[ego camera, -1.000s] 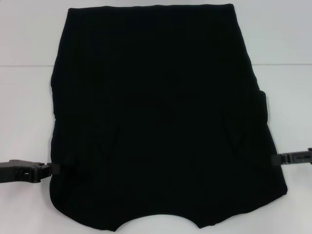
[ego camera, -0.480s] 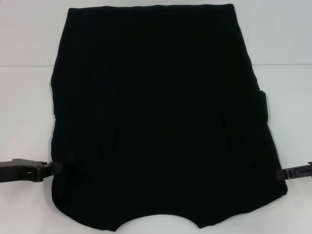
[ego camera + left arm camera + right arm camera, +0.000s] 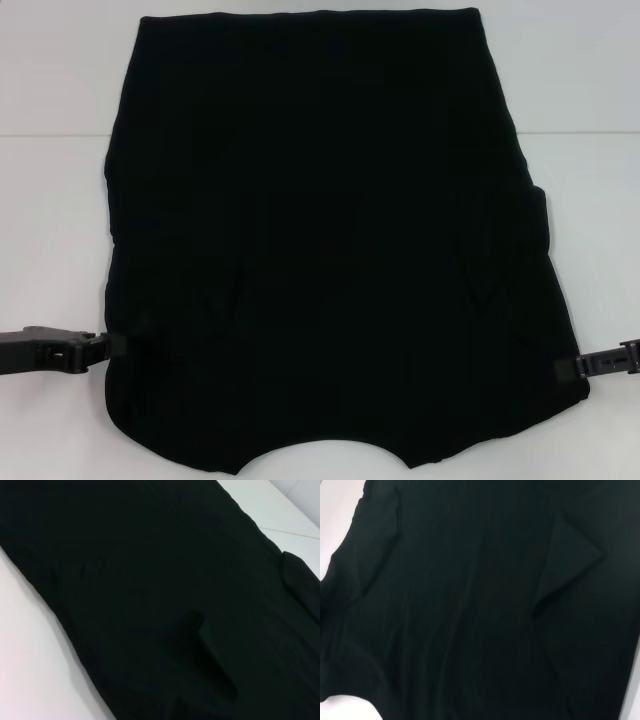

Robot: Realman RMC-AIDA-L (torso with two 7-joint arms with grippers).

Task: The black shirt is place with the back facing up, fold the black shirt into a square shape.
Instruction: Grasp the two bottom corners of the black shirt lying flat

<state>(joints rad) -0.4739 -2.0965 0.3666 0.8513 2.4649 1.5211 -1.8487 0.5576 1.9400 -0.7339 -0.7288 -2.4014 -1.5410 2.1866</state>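
The table [image 3: 50, 200] is white and spreads out under everything. On it the black shirt [image 3: 320, 230] lies flat and fills most of the head view: hem edge at 12 o'clock, curved neckline nearest me at 6 o'clock. Its sides already look narrowed, and small angled creases show at about 5 and 7 o'clock, so I judge the sleeves to be tucked in and the lengthwise fold to be next.

My left gripper [image 3: 112, 344] sits at 8 o'clock, low against the table, its tip touching the shirt's side edge near the shoulder. My right gripper [image 3: 572, 367] mirrors it at 4 o'clock, at the opposite edge. I think they are placed level with each other so the shoulder end can be lifted evenly and carried toward 12 o'clock.

Whether either pincer is closed on cloth I cannot tell; black fingers merge with black fabric, and both wrist views show only shirt.
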